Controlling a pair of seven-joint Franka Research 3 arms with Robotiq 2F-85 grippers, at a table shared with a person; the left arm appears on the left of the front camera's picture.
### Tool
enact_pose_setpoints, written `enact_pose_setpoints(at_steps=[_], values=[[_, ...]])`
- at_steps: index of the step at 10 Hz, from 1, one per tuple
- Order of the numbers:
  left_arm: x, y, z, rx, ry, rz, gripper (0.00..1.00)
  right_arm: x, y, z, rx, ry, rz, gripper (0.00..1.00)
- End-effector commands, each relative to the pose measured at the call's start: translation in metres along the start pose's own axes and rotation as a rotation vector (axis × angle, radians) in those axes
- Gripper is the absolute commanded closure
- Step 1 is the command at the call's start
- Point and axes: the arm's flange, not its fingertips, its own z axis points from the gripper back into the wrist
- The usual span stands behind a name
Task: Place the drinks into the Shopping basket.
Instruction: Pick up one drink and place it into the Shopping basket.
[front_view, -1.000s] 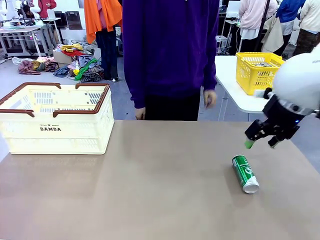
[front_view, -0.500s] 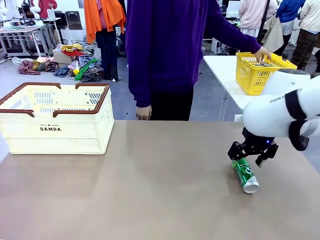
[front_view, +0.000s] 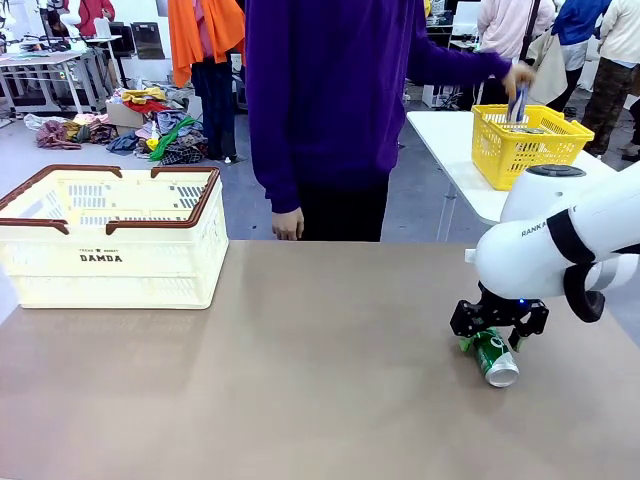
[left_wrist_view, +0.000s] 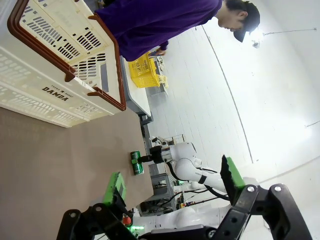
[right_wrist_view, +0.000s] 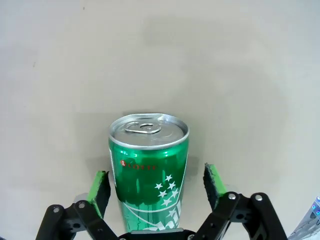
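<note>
A green can (front_view: 494, 358) lies on its side near the table's right edge, silver bottom toward me. My right gripper (front_view: 489, 341) is down over it and open. In the right wrist view its green pads (right_wrist_view: 100, 186) stand on either side of the can (right_wrist_view: 148, 165), with a small gap on each side. The cream Shopping basket (front_view: 100, 275) with a brown rim stands at the far left. In its own wrist view my left gripper (left_wrist_view: 174, 181) hangs open with nothing between its fingers, looking past the basket (left_wrist_view: 30, 107) toward the can (left_wrist_view: 136, 163).
A person in a purple top stands at the table's far edge. One hand (front_view: 518, 78) holds a small blue and white thing over a yellow basket (front_view: 525, 148) on a white side table at the right. Bare brown tabletop (front_view: 320, 360) lies between basket and can.
My right arm came down and leftward from above the can until its fingers straddled it. The person reached into the yellow basket and lifted a blue and white thing out.
</note>
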Motion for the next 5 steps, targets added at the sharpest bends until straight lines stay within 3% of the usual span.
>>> enact_pose_setpoints(at_steps=[1, 5], values=[[-0.002, -0.001, 0.003, 0.003, 0.015, -0.009, 0.0, 0.005, 0.006, 0.001, 0.006, -0.001, -0.041, 1.0], [-0.002, -0.001, 0.003, 0.003, 0.015, -0.009, 0.0, 0.0, -0.009, 0.009, 0.028, 0.012, -0.096, 1.0]])
